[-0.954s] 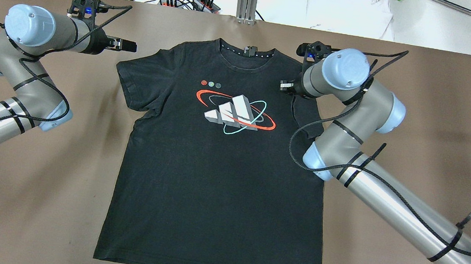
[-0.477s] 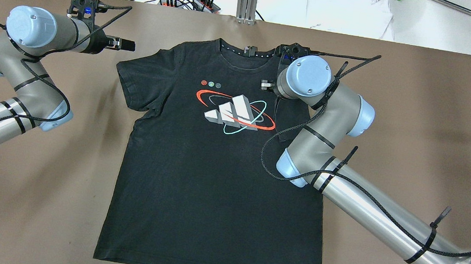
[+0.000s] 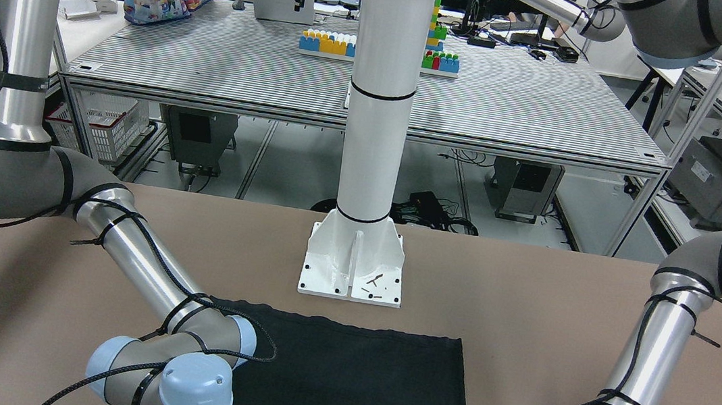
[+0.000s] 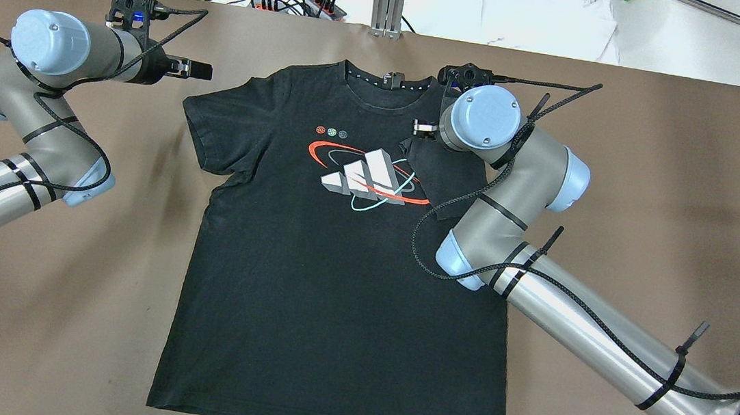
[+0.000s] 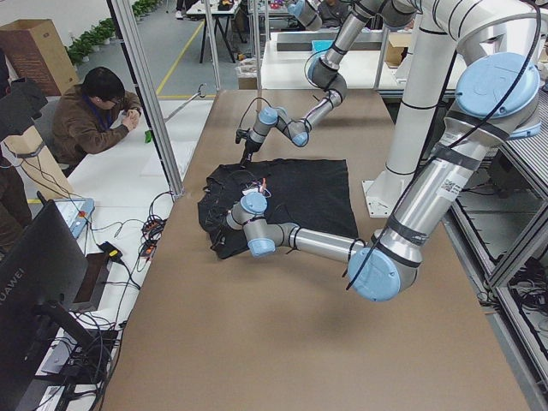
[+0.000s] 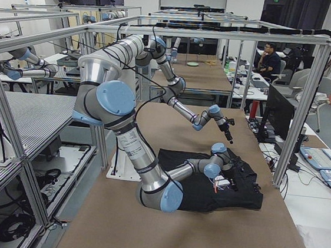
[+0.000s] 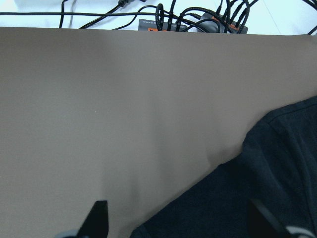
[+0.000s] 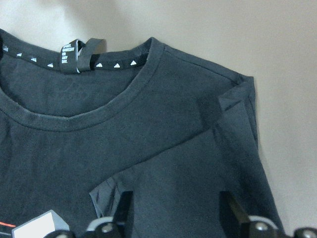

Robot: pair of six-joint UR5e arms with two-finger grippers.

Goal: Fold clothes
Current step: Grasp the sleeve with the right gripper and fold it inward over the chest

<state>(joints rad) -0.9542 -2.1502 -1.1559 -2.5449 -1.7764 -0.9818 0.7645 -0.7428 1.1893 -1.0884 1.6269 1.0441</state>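
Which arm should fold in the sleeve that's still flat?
Left. The left gripper, open, hangs over the table right beside the flat sleeve; the right gripper is across the shirt, over the folded sleeve.

A black T-shirt [image 8: 148,129] lies flat on the tan table [image 8: 247,34], which shows along the frame's top and right. Its ribbed collar [image 8: 74,121] curves through the upper left, a looped neck label [image 8: 74,55] above it. The sleeve [image 8: 198,183] is folded inward over the chest, hem running diagonally toward lower left. At the bottom edge the tool [image 8: 176,201] has its fingers [image 8: 125,208] apart over that sleeve.
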